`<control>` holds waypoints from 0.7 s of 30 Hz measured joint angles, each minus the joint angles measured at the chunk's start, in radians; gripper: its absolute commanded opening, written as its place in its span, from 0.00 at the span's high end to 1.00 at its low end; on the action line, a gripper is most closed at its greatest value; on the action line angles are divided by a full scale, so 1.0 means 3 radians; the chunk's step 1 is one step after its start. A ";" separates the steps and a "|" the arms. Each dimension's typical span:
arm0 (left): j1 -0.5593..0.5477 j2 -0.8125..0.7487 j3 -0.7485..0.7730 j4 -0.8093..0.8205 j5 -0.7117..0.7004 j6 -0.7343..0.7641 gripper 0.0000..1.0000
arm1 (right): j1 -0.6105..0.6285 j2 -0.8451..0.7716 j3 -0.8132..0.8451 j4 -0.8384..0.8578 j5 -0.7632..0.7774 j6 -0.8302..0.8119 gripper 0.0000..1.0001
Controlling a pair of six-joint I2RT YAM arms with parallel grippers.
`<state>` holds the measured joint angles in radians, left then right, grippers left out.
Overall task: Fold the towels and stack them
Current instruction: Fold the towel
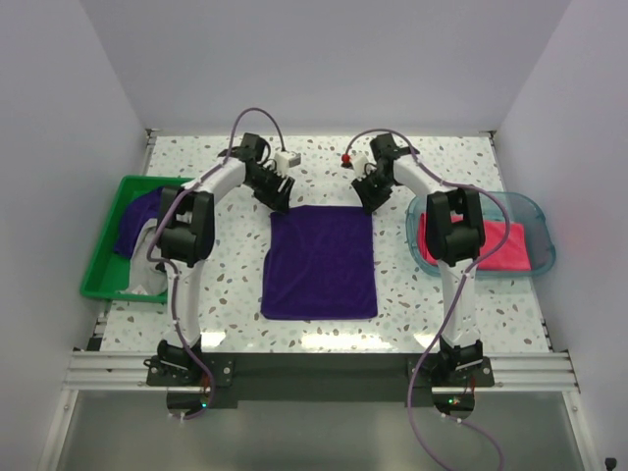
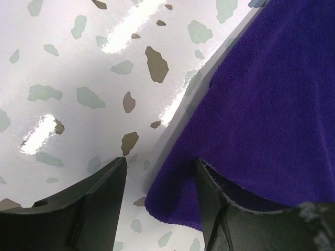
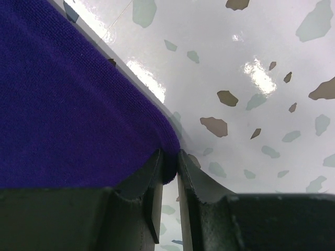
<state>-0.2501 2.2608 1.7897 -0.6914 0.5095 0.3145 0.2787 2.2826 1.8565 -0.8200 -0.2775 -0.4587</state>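
Evidently a fold is being set up: the purple towel [image 1: 322, 263] lies flat and square in the middle of the desk [image 1: 442, 304]. Each arm reaches to one of its far corners, so that edge can be lifted evenly and brought toward the near one. The right pincer [image 3: 170, 157] is nipped tight on the far right corner, cloth between its fingers. The left pincer [image 2: 159, 167] stands spread, straddling the far left corner, one finger over cloth and one over bare desk, gripping nothing yet. Other towels [image 1: 137, 221] wait heaped in the green bin [image 1: 98, 265] at left. A pink towel [image 1: 505, 250] lies in the teal tray [image 1: 522, 207] at right, likely the stack's start. The desk is glossy speckled white, boxed in by plain pale walls [image 1: 324, 59].
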 measured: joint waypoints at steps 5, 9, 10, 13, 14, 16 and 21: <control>-0.0086 0.0000 0.0000 -0.0020 -0.0078 0.0055 0.48 | 0.0023 0.0000 0.0000 -0.0005 0.0023 -0.0022 0.81; -0.0137 0.0000 -0.0003 -0.0033 -0.0163 0.0075 0.53 | 0.0032 0.0000 -0.0008 -0.0001 0.0046 -0.0029 0.84; -0.0145 0.0000 -0.0004 -0.0032 -0.0183 0.0075 0.54 | 0.0033 0.0000 -0.0013 0.0005 0.0051 -0.0029 0.84; -0.0153 0.0000 -0.0018 -0.0017 -0.0239 0.0088 0.61 | 0.0041 -0.0001 -0.0019 0.0006 0.0057 -0.0032 0.87; -0.0154 0.0000 -0.0023 -0.0014 -0.0252 0.0095 0.62 | 0.0043 -0.0001 -0.0019 0.0006 0.0058 -0.0032 0.88; -0.0153 -0.0001 -0.0032 -0.0003 -0.0282 0.0103 0.68 | 0.0050 -0.0001 -0.0019 0.0006 0.0069 -0.0032 0.89; -0.0154 -0.0013 -0.0071 0.0034 -0.0357 0.0151 0.74 | 0.0060 -0.0001 -0.0018 0.0005 0.0084 -0.0031 0.91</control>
<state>-0.2962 2.2570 1.7683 -0.6811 0.4023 0.3599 0.2966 2.2822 1.8511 -0.8185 -0.2523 -0.4679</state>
